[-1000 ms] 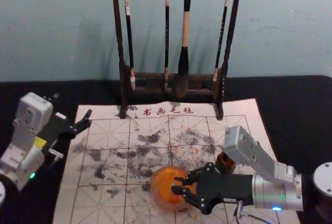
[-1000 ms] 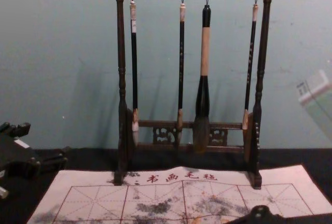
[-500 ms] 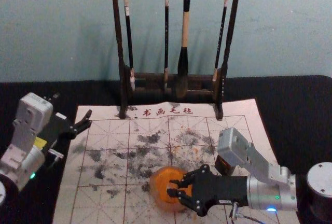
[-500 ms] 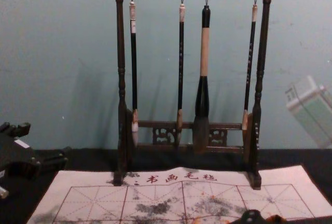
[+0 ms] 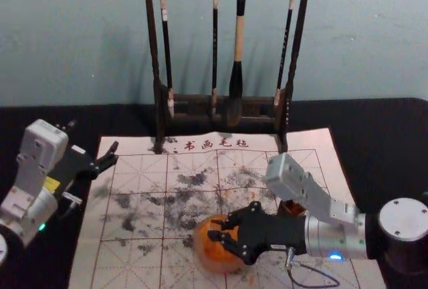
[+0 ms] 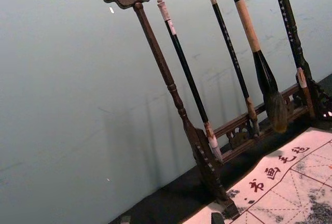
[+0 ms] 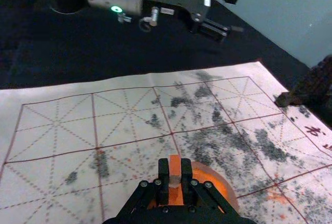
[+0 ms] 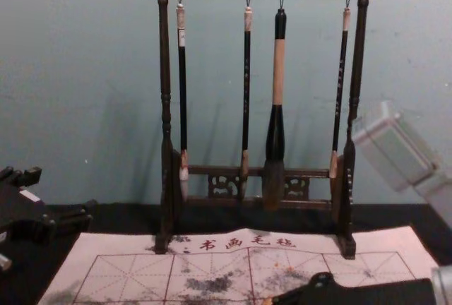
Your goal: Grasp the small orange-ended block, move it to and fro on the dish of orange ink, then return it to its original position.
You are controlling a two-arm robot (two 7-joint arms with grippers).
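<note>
Right gripper pinches the small orange-ended block over the dish of orange ink, on a gridded mat blotched with grey. Left gripper hangs spread near the mat's far left corner; dark brush rack, black cloth, pale blue-green wall beyond.

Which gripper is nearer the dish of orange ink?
Right. The right gripper holds the block over the dish; the left gripper is by the mat's far left corner.
</note>
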